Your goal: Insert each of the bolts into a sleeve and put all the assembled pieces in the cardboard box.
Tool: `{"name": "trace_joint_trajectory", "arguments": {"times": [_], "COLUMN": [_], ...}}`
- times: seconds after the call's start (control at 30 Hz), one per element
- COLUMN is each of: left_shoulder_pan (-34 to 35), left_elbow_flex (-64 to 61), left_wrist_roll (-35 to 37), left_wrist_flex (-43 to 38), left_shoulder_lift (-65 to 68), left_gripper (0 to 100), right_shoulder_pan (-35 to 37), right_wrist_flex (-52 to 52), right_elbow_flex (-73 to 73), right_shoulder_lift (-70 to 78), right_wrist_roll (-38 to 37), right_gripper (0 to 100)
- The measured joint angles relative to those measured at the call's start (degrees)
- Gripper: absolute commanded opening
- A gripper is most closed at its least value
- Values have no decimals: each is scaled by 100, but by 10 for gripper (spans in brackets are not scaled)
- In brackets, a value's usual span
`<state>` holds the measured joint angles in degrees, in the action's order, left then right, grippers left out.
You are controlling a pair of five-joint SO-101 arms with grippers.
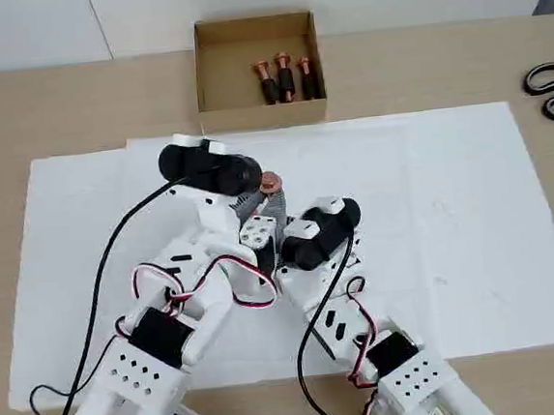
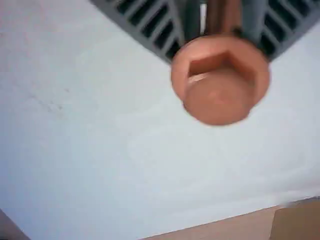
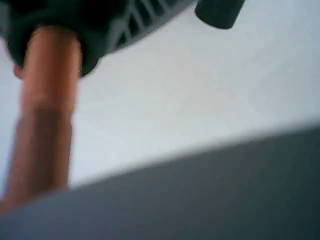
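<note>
We see the copper bolt (image 2: pixel 220 80) held above the white paper sheet (image 1: pixel 452 212), between the two arms and on the near side of the cardboard box (image 1: pixel 209 68). The left gripper (image 2: pixel 220 22) is clamped on its shaft, with ribbed grey fingers (image 2: pixel 145 20) on either side just behind the flanged head. The right gripper (image 1: pixel 281 228) sits just beside the same bolt; we cannot tell whether it is closed on anything. Three assembled pieces (image 1: pixel 285 79) lie side by side in the box. Scissors (image 1: pixel 553 89) rest on the table (image 1: pixel 54 101), far off to the right.
</note>
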<state>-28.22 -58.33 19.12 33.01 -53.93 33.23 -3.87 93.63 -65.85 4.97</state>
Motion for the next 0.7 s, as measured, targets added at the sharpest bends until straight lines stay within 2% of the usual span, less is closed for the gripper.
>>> {"name": "trace_joint_trajectory", "arguments": {"times": [0.7], "left_shoulder_pan": [-18], "left_elbow_flex": [9], "left_wrist_roll": [0], "left_wrist_flex": [202], "left_shoulder_lift": [53], "left_gripper": [6], "right_shoulder_pan": [26], "right_wrist_flex": [9], "right_elbow_flex": [62], "right_shoulder_lift": [9], "right_wrist_roll": [0], "right_gripper": [4]}}
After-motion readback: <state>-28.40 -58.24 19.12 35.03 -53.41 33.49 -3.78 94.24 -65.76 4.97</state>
